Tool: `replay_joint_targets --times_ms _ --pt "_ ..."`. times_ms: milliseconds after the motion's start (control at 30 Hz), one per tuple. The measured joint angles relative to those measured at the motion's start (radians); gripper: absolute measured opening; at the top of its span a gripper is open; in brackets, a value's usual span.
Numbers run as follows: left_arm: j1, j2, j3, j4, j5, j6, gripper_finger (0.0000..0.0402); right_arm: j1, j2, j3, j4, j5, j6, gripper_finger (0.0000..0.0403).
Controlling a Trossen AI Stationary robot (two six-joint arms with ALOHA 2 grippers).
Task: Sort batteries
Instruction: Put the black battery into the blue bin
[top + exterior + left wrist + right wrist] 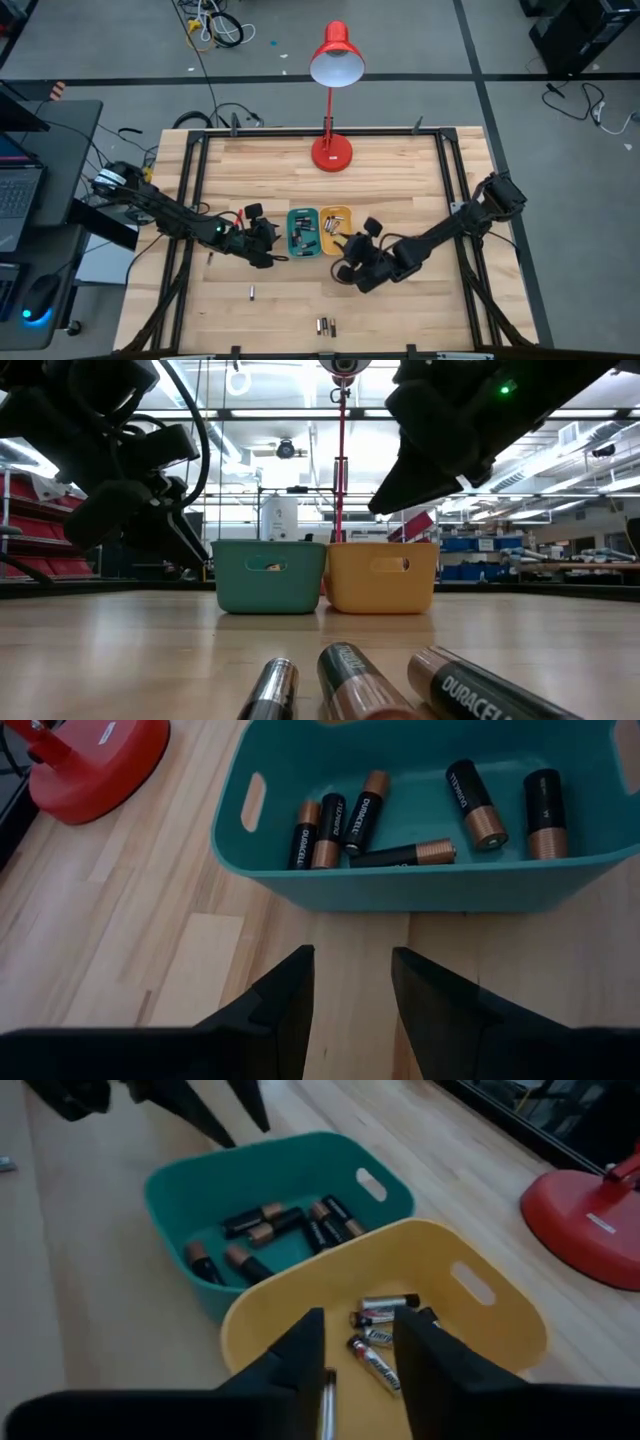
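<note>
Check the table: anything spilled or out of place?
Nothing spilled. Loose batteries lie at the table's front edge, one more nearer the left arm, not yet in the teal tray or yellow tray.

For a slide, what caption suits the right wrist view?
Right gripper releases a silvery battery over the yellow tray, beside the teal tray.

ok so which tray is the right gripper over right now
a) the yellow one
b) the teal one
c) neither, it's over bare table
a) the right wrist view shows the right gripper hanging above the yellow tray, a silvery battery between its parted fingers, with the teal tray beside it.
</note>
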Motion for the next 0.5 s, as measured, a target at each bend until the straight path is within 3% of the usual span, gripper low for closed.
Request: replay_joint_targets --times_ms 233,500 --pt "0.000 0.000 0.000 -0.011 0.000 -0.006 0.0152 0.042 0.000 0.000 0.007 0.000 -0.077 0.0176" --pt "0.000 0.000 -0.002 -0.076 -0.004 -0.053 0.0152 0.144 0.000 0.000 0.153 -0.075 -0.275 0.0187"
